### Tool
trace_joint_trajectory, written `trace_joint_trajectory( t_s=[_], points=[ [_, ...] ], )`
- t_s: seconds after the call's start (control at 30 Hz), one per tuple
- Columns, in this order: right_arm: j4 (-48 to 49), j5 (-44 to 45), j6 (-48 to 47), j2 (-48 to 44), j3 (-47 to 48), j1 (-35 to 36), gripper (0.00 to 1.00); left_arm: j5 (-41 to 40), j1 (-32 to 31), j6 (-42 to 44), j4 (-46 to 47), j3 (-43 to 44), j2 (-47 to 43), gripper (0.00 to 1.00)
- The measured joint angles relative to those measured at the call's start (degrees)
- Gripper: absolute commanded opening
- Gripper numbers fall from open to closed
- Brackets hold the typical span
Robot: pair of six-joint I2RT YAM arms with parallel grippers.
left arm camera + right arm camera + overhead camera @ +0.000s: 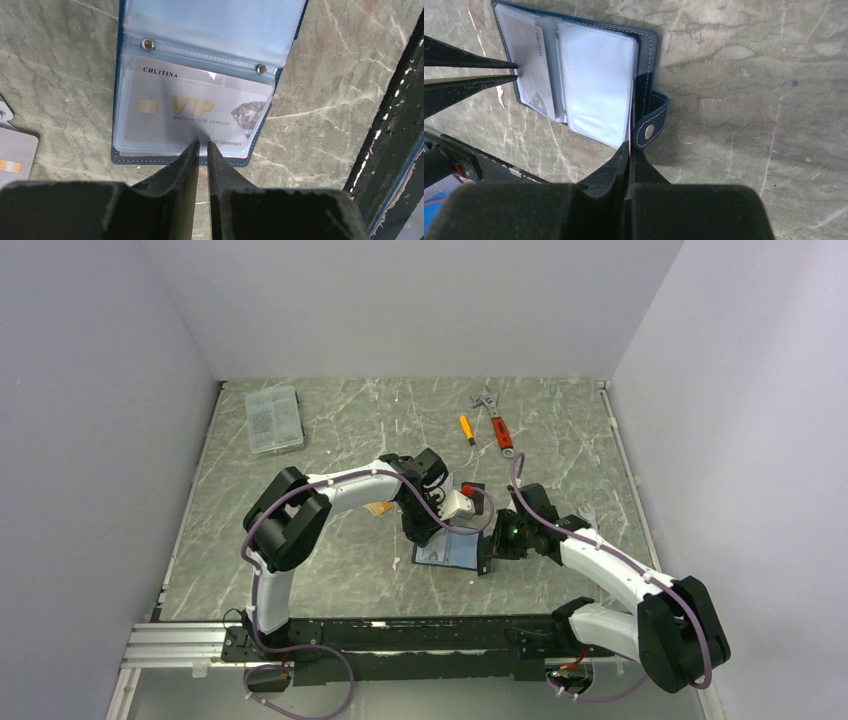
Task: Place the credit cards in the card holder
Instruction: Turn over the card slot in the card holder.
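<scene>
We are seeing a grey-green marbled table [330,440]; plain pale walls [420,300] are enclosing the table at its far edge and both sides, and soft even light is falling on it.

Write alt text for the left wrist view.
An open navy card holder lies on a green marbled table, a silvery VIP card in its clear sleeve. The left gripper, jaws barely apart, sits at the card's near edge.
</scene>
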Motion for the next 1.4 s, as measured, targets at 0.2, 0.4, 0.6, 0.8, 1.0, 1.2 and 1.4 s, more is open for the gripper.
trace_joint_trajectory(
  t_s=[0.2,0.4,0.6,0.8,1.0,1.2,1.4],
  points=[
    [-0.7,1.5,0.3,-0.8,0.0,0.0,0.0,0.0,0.0,0.0,0.0,0.0,0.0,0.18],
    [-0.6,1.4,0.4,-1.1,-0.3,-0.1,0.0,0.0,0.0,0.2,0.0,0.0,0.0,0.18],
    [-0.6,1.2,0.4,-3.1,-0.5,-0.1,0.0,0.0,0.0,0.2,0.0,0.0,0.0,0.18],
    [-0.1,-0.3,0.5,-3.5,-0.5,-0.1,0.0,0.0,0.0,0.2,-0.1,0.1,0.0,0.18],
    [0.1,-1.1,0.5,-2.2,-0.6,-0.1,0.0,0.0,0.0,0.2,-0.1,0.1,0.0,0.17],
    [-0.1,-0.8,0.5,-1.1,-0.6,-0.1,0.0,0.0,0.0,0.2,-0.1,0.1,0.0,0.17],
    [-0.1,0.0,0.9,-1.1,-0.7,-0.1,0.0,0.0,0.0,0.2,-0.1,0.1,0.0,0.17]
  ],
)
